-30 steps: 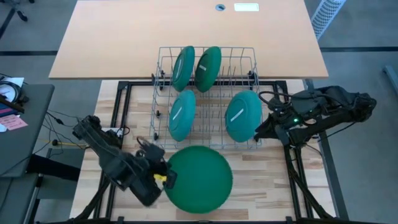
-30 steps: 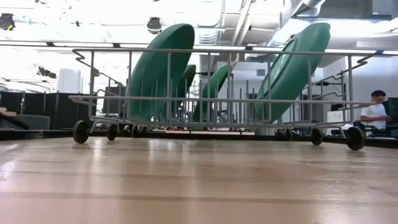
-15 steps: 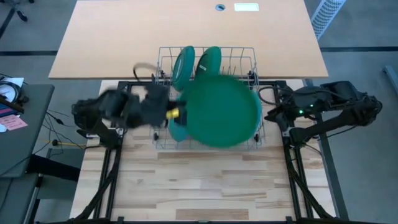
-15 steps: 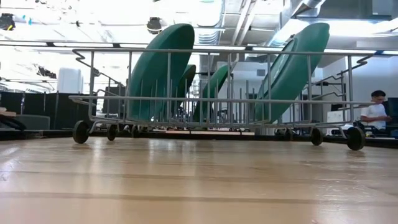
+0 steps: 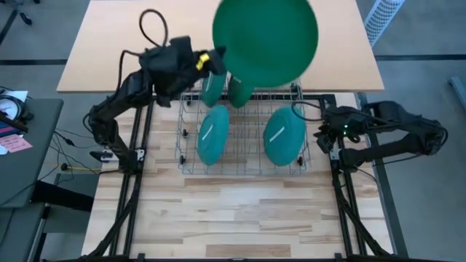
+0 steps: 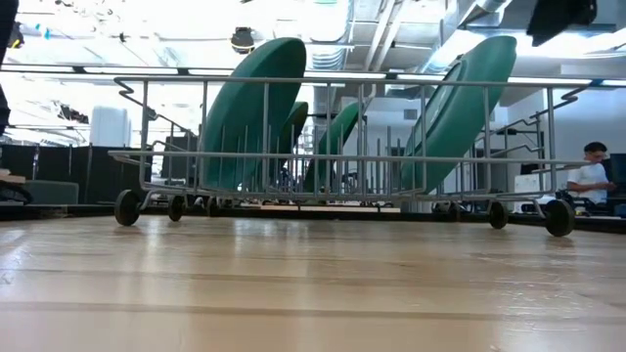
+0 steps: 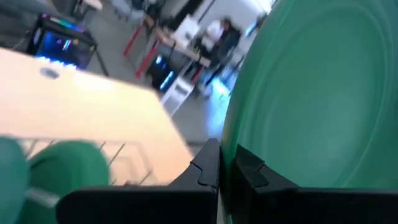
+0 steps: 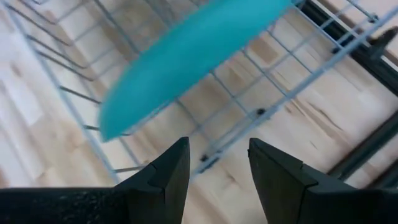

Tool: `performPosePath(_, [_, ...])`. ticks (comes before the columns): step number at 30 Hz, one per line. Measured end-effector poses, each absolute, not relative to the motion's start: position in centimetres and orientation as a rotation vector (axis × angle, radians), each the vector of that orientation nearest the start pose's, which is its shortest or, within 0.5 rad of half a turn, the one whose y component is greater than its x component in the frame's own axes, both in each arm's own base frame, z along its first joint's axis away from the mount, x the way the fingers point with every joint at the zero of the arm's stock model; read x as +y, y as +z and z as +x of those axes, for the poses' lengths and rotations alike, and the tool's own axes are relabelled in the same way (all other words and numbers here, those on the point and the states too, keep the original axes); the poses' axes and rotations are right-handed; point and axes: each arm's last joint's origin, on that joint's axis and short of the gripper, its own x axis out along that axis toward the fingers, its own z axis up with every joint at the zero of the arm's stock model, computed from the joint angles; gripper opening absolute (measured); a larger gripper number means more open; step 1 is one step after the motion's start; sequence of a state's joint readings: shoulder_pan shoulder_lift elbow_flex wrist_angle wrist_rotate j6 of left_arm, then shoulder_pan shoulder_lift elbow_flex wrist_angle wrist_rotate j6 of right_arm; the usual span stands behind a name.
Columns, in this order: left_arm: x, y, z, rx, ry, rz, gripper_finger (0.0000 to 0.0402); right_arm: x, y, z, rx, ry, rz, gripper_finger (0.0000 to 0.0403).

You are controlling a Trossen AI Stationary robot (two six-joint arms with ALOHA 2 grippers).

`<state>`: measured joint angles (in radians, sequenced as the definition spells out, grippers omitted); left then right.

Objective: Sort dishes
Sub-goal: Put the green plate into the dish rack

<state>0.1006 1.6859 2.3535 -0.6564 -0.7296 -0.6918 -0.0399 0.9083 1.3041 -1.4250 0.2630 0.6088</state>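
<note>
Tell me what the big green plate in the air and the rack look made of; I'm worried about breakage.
The big green plate, held up by the left gripper, looks like matte plastic: even colour, soft sheen, no glaze glare, though the look alone can't rule out melamine. The rack looks like thin bare metal wire: grey, glinting rods in an open grid.

The table (image 5: 218, 218) is seen from directly overhead in the high view, both arms and the wire rack (image 5: 240, 124) being taken in whole. In the low view the rack (image 6: 333, 147) is faced level from tabletop height, with the room behind. A large green plate (image 7: 311, 93) is viewed closely from the left wrist; the rack's corner (image 8: 249, 112) is looked down on closely from the right wrist.
</note>
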Motion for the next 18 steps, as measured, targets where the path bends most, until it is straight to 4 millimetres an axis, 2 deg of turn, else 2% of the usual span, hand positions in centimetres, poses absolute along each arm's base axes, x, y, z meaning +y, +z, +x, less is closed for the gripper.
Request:
performPosePath(3, [5.7, 57.3, 28.9, -0.383, 0.819, -0.651, 0.0, -1.5, 36.8, 10.7, 0.914, -0.598, 0.43, 0.0169])
performPosePath(10, [6.3, 58.9, 28.1, -0.559, 1.084, -0.54, 0.0, -1.6, 35.4, 10.7, 0.904, -0.56, 0.424, 0.0169])
performPosePath(18, [6.4, 60.4, 28.3, -0.672, 1.102, -0.427, 0.0, -1.6, 35.7, 11.3, 0.826, -0.563, 0.507, 0.0169])
